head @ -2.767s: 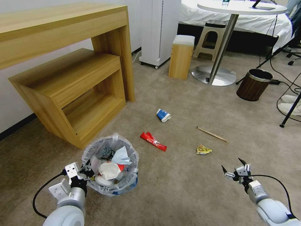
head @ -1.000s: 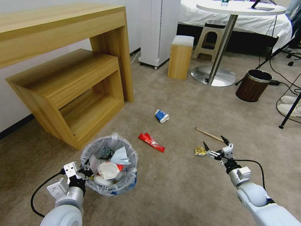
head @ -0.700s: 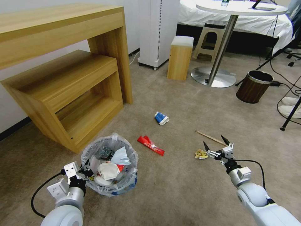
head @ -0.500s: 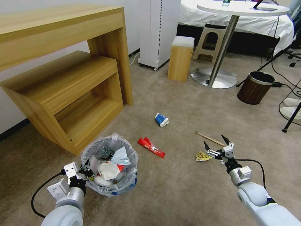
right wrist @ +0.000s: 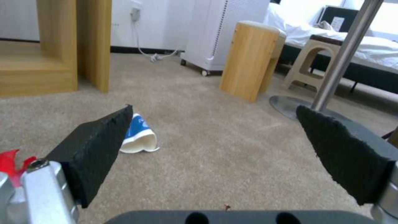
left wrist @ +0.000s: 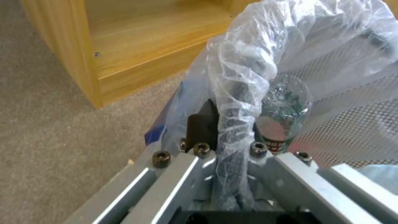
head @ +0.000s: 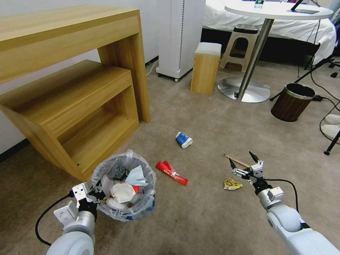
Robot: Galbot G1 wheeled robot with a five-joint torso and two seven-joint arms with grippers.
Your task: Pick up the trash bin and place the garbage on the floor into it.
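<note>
Risk: your right pincer hangs wide open over the floor, past the yellow wrapper (lying just nearer the robot), so closing here grabs only air. Left pincer clamps the trash bin only by its bagged rim; it may slip.

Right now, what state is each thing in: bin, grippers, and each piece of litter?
trash bin: upright, nearly full, rim held
left gripper: shut on the bin's bagged rim
right gripper: open, empty, above the carpet
yellow wrapper: crumpled, on the floor
wooden stick: lying flat
red wrapper: flat on the floor
blue-white cup: crushed, on its side
</note>
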